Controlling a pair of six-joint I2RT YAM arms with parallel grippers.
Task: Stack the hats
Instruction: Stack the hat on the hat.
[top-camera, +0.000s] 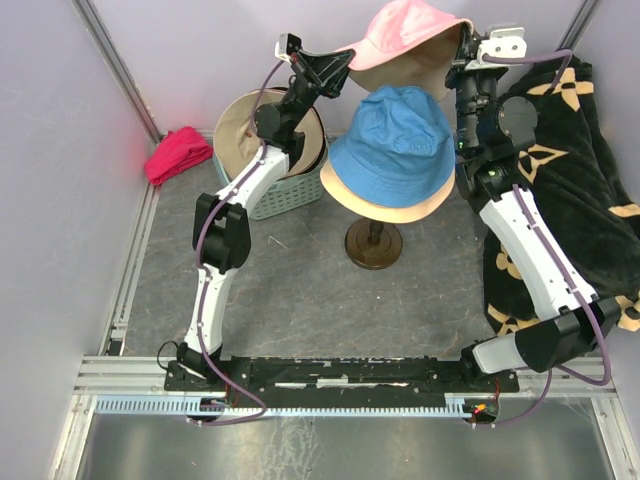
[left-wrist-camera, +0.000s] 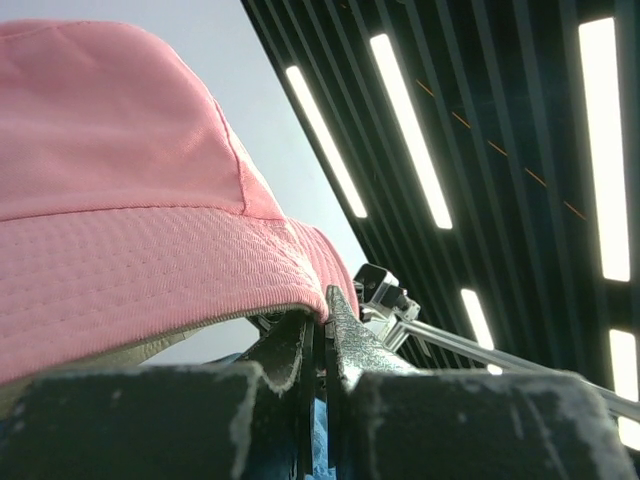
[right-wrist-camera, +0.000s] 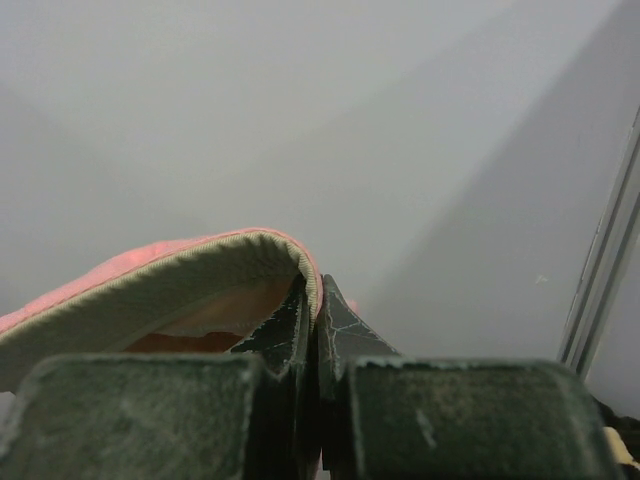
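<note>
A pink hat (top-camera: 405, 35) with a cream underside hangs in the air behind the stand, stretched between both arms. My left gripper (top-camera: 345, 60) is shut on its left brim (left-wrist-camera: 318, 300); my right gripper (top-camera: 468, 45) is shut on its right brim (right-wrist-camera: 312, 285). Below it, a blue hat (top-camera: 395, 140) sits on top of a cream hat (top-camera: 385, 207) on the round wooden stand (top-camera: 374, 243). A tan hat (top-camera: 245, 130) lies in the basket (top-camera: 275, 192) at the left, partly hidden by my left arm.
A small magenta cloth (top-camera: 178, 155) lies by the left wall. A large black cloth with beige flower marks (top-camera: 570, 170) covers the right side under my right arm. Grey walls stand close on three sides.
</note>
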